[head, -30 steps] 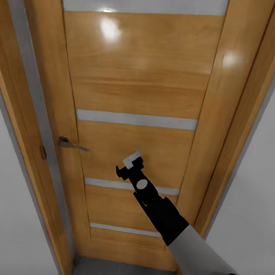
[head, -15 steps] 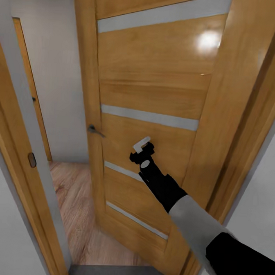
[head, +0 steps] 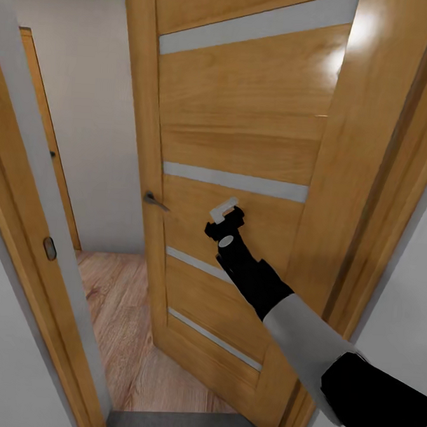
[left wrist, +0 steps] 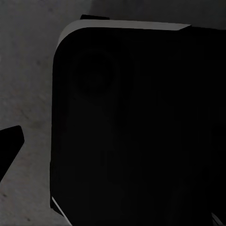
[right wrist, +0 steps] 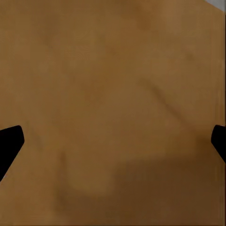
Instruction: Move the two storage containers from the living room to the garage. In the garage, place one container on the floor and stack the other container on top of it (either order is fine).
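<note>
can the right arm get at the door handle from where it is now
Probably yes. The right gripper is against the door panel, beside the handle at about the same height, and nothing stands between them.

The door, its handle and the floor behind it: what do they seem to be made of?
Door: orange wood or veneer with a glossy finish; grain lines and bright light reflections show. Its narrow strips look like frosted glass, pale and flat.
Handle: probably metal, dark grey with a slight sheen.
Floor: light wood planks, matte; seams and grain are visible.
</note>
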Motion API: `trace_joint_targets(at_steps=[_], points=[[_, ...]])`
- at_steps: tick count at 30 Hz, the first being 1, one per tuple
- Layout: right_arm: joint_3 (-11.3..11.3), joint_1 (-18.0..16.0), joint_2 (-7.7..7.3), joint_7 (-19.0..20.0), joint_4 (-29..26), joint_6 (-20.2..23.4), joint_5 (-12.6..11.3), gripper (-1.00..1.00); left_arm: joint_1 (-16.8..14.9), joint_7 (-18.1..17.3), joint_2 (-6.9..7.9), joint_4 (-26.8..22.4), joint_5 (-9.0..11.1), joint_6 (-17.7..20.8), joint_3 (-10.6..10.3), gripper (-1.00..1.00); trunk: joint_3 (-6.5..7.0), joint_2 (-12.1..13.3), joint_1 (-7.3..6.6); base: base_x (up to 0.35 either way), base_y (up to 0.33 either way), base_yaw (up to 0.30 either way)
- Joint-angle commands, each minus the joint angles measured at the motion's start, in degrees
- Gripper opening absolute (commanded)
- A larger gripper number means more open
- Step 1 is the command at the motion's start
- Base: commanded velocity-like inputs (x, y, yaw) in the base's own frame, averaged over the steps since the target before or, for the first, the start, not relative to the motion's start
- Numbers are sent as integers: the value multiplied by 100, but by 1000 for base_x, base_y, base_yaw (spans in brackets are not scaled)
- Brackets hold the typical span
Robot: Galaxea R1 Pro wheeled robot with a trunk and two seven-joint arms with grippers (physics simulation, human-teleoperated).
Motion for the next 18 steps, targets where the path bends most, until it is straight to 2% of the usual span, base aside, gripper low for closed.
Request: trace_joint_targets(at_steps=[1, 10, 18], points=[[15, -4, 0, -9, -40, 86, 18, 100, 1, 2, -1, -5, 57, -10, -1, 100, -6, -3, 0, 0, 0, 0], [79, 23, 0, 1, -458, 453, -620, 100, 1, 1, 0, -5, 57, -10, -1, 100, -6, -3, 0, 0, 0, 0], [83, 24, 0, 7, -487, 481, -688, 100, 1, 2, -1, -5, 57, -10, -1, 100, -6, -3, 0, 0, 0, 0]])
